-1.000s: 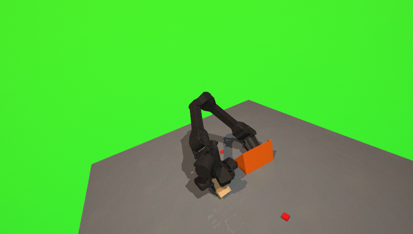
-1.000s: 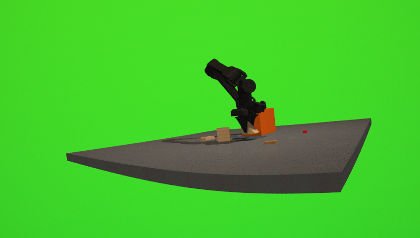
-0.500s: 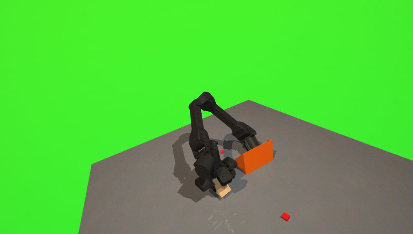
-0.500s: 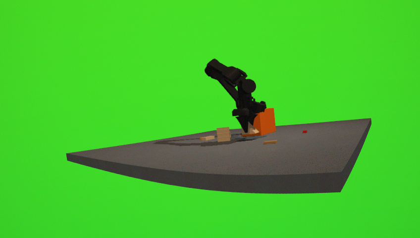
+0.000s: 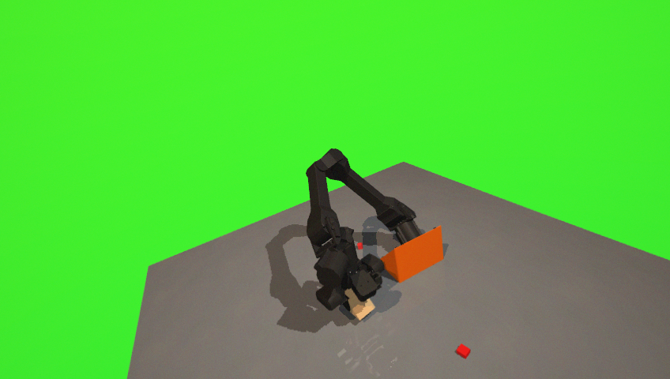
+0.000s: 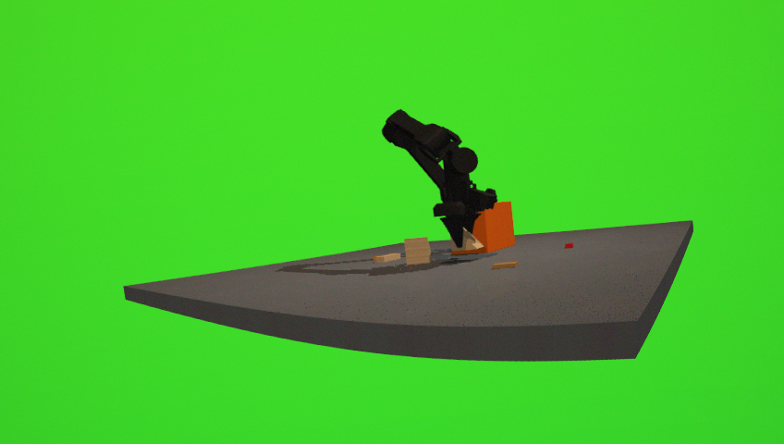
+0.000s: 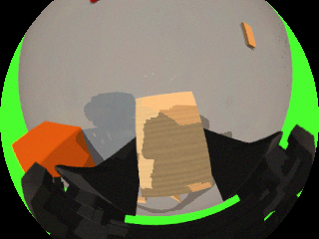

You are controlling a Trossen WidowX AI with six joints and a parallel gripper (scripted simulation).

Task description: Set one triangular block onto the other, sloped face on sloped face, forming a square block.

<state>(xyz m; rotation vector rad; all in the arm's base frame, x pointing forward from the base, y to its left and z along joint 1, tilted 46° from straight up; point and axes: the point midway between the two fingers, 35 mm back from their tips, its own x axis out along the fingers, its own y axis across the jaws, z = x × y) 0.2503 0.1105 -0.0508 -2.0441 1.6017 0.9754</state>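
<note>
My gripper (image 5: 361, 296) (image 6: 463, 240) (image 7: 174, 162) is shut on a tan wooden triangular block (image 5: 361, 309) (image 6: 471, 240) (image 7: 171, 142) and holds it tilted, low over the grey table (image 5: 517, 281) (image 6: 385, 308). I cannot tell whether the block touches the table. The other tan triangular block (image 6: 417, 251) stands on the table a little way left of the gripper in the exterior view. It is hidden behind the arm in the top view and out of the wrist view.
A big orange wedge (image 5: 414, 258) (image 6: 496, 225) (image 7: 52, 147) stands right beside the gripper. Two flat tan pieces (image 6: 386, 256) (image 6: 504, 265) lie on the table; one shows in the wrist view (image 7: 249, 35). Two small red cubes (image 5: 463, 350) (image 5: 359, 245) (image 6: 568, 245) lie apart.
</note>
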